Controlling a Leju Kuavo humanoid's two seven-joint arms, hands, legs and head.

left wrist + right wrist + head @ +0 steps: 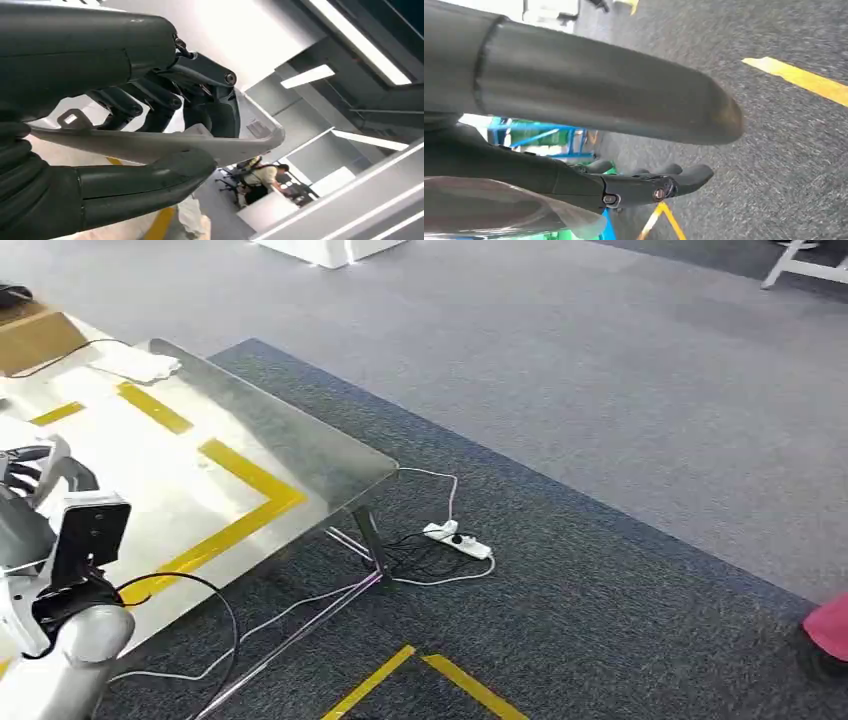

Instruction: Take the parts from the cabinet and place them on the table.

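One power strip (457, 538) beside table (300, 455)

Head view high, looking down at table (300, 455), wrist views close

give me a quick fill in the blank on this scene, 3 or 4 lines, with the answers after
1. The left hand grips a pale grey ____ part between its thumb and dark fingers.
2. The tape lines on the metal table are ____ in colour.
3. The white power strip lies on the ____, beside the table leg.
4. The right hand holds ____, its fingers apart above the carpet.

Missing words: plastic; yellow; carpet; nothing
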